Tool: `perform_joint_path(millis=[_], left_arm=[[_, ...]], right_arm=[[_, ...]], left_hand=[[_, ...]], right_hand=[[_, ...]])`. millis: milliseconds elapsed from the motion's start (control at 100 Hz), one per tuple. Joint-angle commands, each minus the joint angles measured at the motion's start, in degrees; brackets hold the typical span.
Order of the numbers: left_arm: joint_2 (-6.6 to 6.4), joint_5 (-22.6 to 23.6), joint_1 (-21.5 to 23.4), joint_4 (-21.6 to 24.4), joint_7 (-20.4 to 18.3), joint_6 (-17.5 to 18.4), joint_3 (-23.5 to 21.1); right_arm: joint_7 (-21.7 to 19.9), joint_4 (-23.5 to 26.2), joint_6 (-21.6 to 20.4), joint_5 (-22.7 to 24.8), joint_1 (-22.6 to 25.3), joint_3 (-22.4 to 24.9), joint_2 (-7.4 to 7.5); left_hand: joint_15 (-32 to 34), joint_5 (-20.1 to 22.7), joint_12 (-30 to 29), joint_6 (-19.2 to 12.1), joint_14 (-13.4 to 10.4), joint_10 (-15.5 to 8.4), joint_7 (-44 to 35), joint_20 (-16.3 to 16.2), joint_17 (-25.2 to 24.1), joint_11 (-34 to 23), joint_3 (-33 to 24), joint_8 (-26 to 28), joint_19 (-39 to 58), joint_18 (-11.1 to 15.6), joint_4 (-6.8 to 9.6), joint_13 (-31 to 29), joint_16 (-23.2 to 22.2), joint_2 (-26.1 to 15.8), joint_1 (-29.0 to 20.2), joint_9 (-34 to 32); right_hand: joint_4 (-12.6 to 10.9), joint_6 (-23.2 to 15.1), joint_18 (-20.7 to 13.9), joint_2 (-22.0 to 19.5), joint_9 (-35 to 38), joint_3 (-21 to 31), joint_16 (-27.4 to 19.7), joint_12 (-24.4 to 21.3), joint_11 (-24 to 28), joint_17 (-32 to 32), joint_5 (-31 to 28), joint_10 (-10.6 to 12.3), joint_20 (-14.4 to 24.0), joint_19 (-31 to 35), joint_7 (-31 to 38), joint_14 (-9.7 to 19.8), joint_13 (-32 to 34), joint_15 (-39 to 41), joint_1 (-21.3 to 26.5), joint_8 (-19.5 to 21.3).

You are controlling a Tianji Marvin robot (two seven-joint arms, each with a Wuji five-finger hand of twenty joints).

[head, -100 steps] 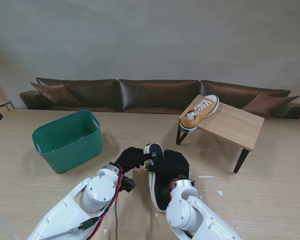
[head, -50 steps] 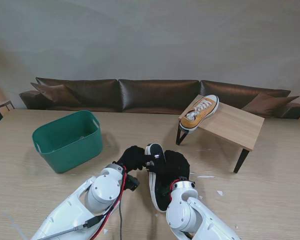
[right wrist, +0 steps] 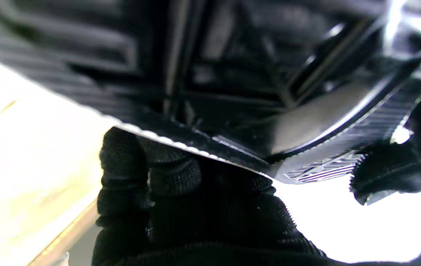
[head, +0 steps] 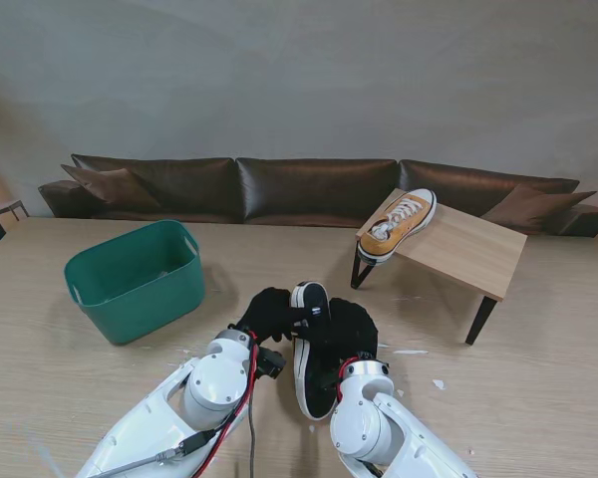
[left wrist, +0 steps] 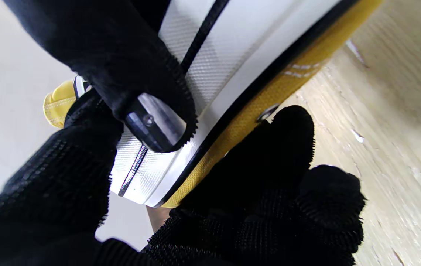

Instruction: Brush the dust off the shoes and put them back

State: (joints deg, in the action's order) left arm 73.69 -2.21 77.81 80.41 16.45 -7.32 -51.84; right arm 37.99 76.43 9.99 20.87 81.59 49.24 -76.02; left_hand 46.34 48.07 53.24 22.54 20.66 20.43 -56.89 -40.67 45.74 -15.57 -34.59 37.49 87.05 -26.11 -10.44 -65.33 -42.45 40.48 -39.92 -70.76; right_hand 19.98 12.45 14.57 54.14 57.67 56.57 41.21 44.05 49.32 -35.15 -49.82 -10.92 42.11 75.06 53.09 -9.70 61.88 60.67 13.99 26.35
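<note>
A yellow sneaker (head: 309,370) is held above the table in front of me, black sole up, white rubber rim showing. My left hand (head: 267,312) is shut on its left side and my right hand (head: 351,325) is partly open on its right side. The left wrist view shows the sneaker's white sidewall (left wrist: 232,55) and yellow canvas with my left hand (left wrist: 240,214) wrapped around them. In the right wrist view the black sole (right wrist: 214,74) fills the picture, with my right hand (right wrist: 195,210) curled on its edge. The second yellow sneaker (head: 399,223) lies on the small wooden table (head: 473,254). No brush is visible.
A green plastic tub (head: 135,279) stands to the left, farther from me than my left arm. A dark brown sofa (head: 309,187) runs along the far edge. Small white scraps (head: 413,352) lie on the wooden surface to the right of my right hand.
My left arm has shifted slightly to the right toward the sneaker. The sneaker's far end has edged a little farther from me. The right hand keeps its hold.
</note>
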Motion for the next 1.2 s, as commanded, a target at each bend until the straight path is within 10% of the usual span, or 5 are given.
perform_joint_path(millis=[0,70,470,660,1190], left_arm=[[1.24,-0.3,0.2,0.3,-0.6,0.5,0.4],[1.55,-0.7,0.2,0.1,0.4,1.4,0.4],[1.28,-2.2,1.7,1.3,0.9,4.9,-1.2],[0.0,-3.3,2.8,2.9,-2.5,6.2,-2.8],[-3.9,-3.3,3.0,5.6,-14.7,8.3,-5.6]], right_arm=[[-1.6,1.3,-1.1,-0.7,0.7,-0.3,-0.79],[-2.2,1.6,-1.5,-1.3,0.9,0.0,-0.67],[-12.1,4.7,-5.2,-7.5,2.4,2.7,1.66],[-20.6,6.7,-6.9,-11.1,2.9,4.9,3.84],[-36.9,9.0,-12.0,-19.6,2.7,9.0,7.69]], left_hand=[[-1.4,0.6,0.8,-9.7,-3.7,-7.2,-8.6,1.7,3.4,-0.1,-13.0,-0.3,-0.7,3.9,1.16,-5.0,0.9,3.7,-20.3,-4.0],[-3.2,0.8,0.5,-10.2,-3.6,-7.8,-10.1,3.1,4.1,0.0,-13.5,-2.9,-2.1,3.9,1.15,-5.9,1.5,4.4,-20.6,-4.2],[-0.6,-1.2,2.1,-8.5,-2.5,-6.8,-13.1,1.8,3.0,-0.7,-14.3,-4.0,-1.3,-0.1,1.33,-5.9,-1.6,3.2,-20.5,-3.7],[1.2,-1.9,2.4,-7.4,-2.6,-6.1,-12.3,0.7,1.9,-0.6,-14.1,-1.5,-1.9,-1.5,1.64,-5.7,-3.4,2.0,-20.7,-3.4],[4.1,-3.9,5.1,-8.8,-2.8,-7.5,-11.1,-5.1,-5.9,-0.6,-12.3,3.7,-0.8,0.3,2.48,-1.7,-8.3,-0.8,-20.7,-1.3]], right_hand=[[-5.4,-12.9,1.4,-8.4,-4.4,15.1,-1.2,-4.0,-2.3,7.7,0.1,6.0,-1.6,-2.8,0.4,0.5,-2.1,-2.8,6.0,-0.5],[-12.9,-11.0,2.3,-11.9,-7.9,13.5,-2.1,-7.2,-4.1,10.1,3.0,5.8,-1.6,-4.7,-9.2,-0.4,-4.9,-6.3,2.7,5.1],[-12.6,-7.8,4.0,-18.0,-24.0,-2.5,-7.1,-13.7,-8.9,21.8,23.7,6.7,-2.1,-17.6,-16.9,-2.9,-18.2,-20.1,-3.8,-2.3],[-15.2,-8.0,3.0,-27.0,-32.0,-19.5,-8.0,-15.2,-11.3,27.4,31.3,8.0,-0.8,-26.3,-19.2,-2.1,-23.8,-23.6,-4.5,-3.9],[-14.0,-6.8,2.4,-20.3,-34.3,-16.6,-8.5,-16.0,-12.3,25.9,31.8,7.0,2.3,-33.3,-20.7,-1.3,-24.9,-25.4,-2.9,-3.2]])
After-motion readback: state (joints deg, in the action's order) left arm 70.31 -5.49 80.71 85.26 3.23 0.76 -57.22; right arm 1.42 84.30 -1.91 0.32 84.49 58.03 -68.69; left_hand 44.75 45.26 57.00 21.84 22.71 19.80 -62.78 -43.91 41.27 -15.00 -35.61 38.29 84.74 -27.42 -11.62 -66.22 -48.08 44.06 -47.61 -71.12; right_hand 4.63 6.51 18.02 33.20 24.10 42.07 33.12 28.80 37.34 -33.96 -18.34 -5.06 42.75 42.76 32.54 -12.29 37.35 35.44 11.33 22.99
